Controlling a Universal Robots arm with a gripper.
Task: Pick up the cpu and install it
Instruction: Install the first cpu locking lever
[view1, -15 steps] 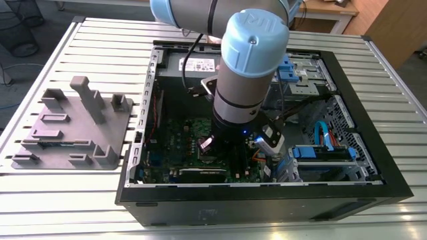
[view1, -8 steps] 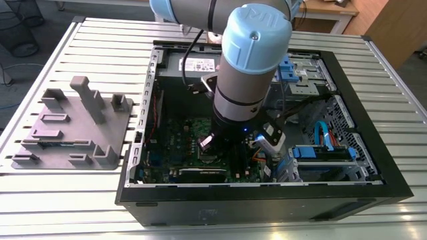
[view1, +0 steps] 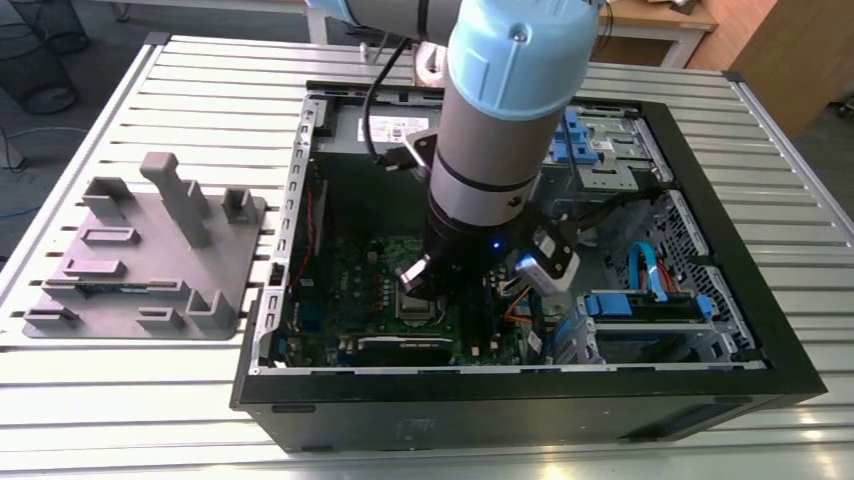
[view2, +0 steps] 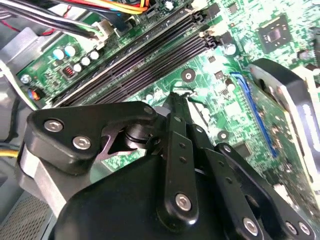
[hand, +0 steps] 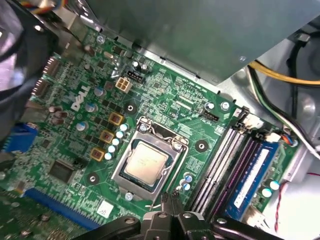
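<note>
First wrist view: the cpu (hand: 145, 163) is seen lying flat in the motherboard socket (hand: 150, 160), silver top upward, its edges squared with the socket frame. The gripper (hand: 168, 201) is held just beside the socket, fingertips pressed together with nothing between them. The motherboard (view1: 387, 300) is housed in the open computer case (view1: 747, 330).

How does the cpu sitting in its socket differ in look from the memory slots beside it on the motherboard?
The cpu is a flat square with a dull silver top; the memory slots are long, narrow black strips. The cpu lies inside a silver metal frame; the memory slots run side by side as parallel rows. Both sit flat on the green motherboard.
</note>
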